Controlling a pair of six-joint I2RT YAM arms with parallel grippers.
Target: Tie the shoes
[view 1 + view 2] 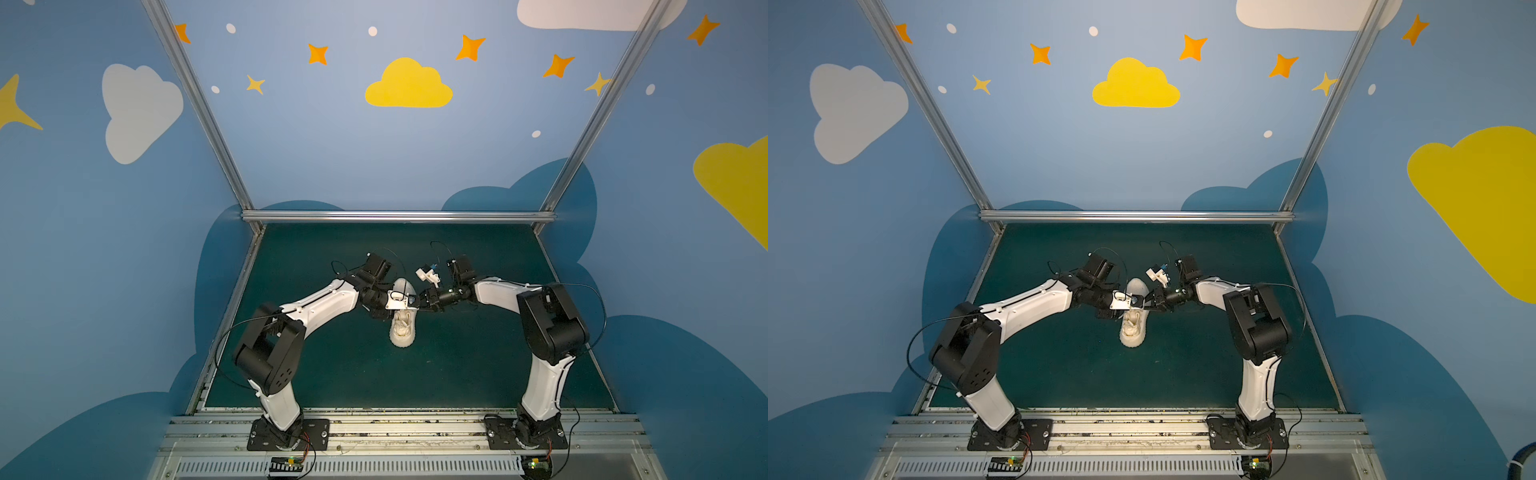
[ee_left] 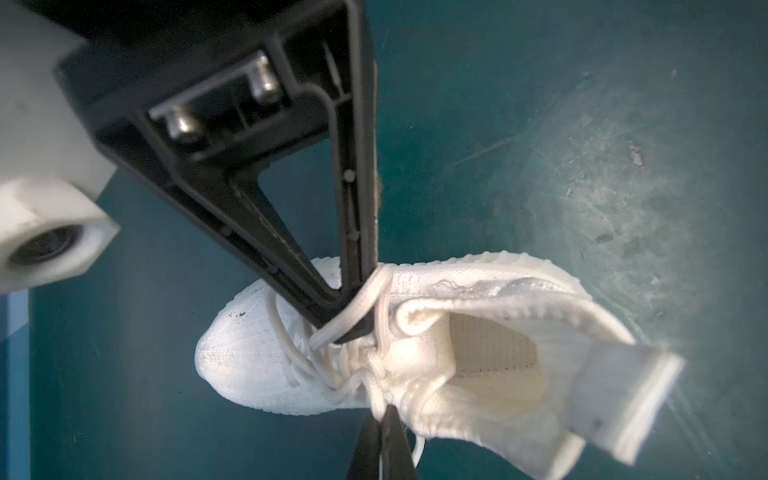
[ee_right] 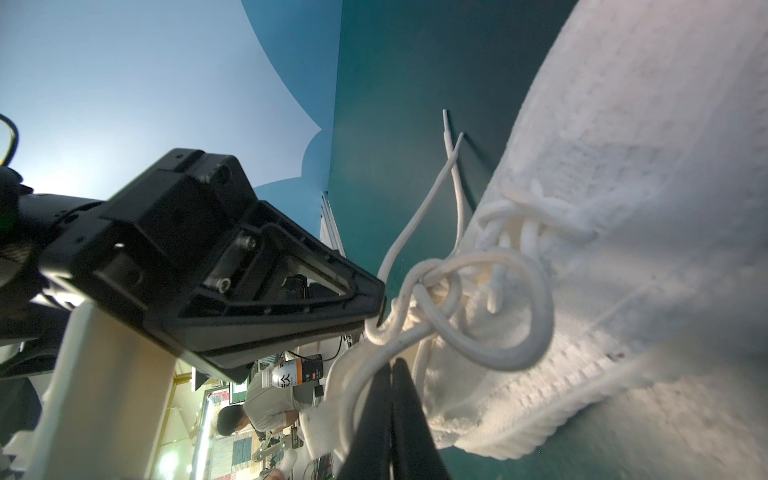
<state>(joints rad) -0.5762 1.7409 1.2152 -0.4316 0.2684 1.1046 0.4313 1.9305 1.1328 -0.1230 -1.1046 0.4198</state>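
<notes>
Left gripper (image 2: pixel 351 328), hard against its wrist camera, is clamped on a strand of the laces (image 2: pixel 365 291). Shoe (image 1: pixel 402 332) lies central on the mat (image 1: pixel 478 365) between both arms, knot loose, one loop slack. Right gripper (image 3: pixel 390 365) is pinched tight on another strand. Risk: an uneven pull could drag a free end through, undoing the bow, or slide the light shoe.

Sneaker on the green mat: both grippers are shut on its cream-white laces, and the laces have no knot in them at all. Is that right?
Not quite: the laces are wound into a knot with a loop, as the right wrist view shows. The sneaker does lie on the green mat, left gripper and right gripper shut on laces.
</notes>
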